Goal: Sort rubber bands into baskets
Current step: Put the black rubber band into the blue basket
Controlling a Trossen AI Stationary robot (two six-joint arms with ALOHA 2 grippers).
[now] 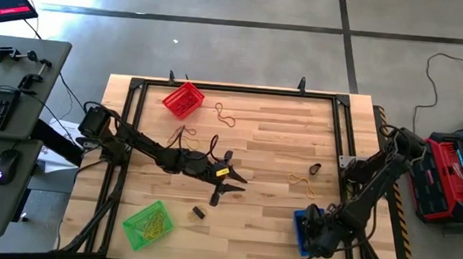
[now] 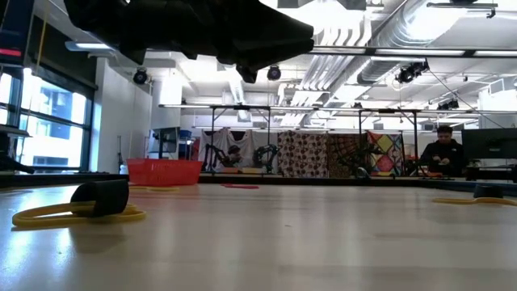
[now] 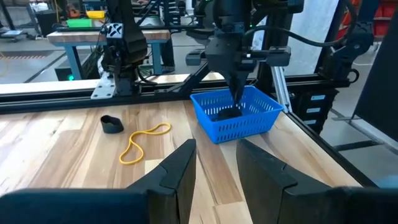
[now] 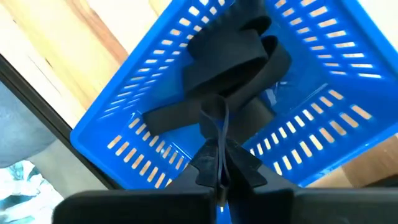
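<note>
The blue basket (image 3: pixel 261 118) stands at the table's near right corner, with black rubber bands (image 4: pixel 233 43) lying in it. My right gripper (image 3: pixel 237 99) points down into it, shut on a black rubber band (image 4: pixel 174 118). My left gripper (image 3: pixel 214 174) hovers open over the table's middle (image 1: pixel 236 179), facing the blue basket, with nothing between its fingers. A yellow band (image 3: pixel 143 140) and a black band (image 3: pixel 112 124) lie flat on the wood ahead of it. The red basket (image 1: pixel 183 99) stands far left. The green basket (image 1: pixel 147 224), near left, holds yellow bands. My right gripper pinches a black band's strip (image 4: pixel 198 114) between its two fingertips, as far as the wrist view shows. The fingers come from above, pointing down into the blue basket. The band hangs in a small loop above the other black bands.
A tan band (image 1: pixel 226 114) lies near the far edge and reddish ones (image 1: pixel 186 134) sit under my left arm. Another black band (image 2: pixel 101 196) rests on a yellow one (image 2: pixel 77 214) near the front edge. A black frame rail (image 1: pixel 234 89) rings the table.
</note>
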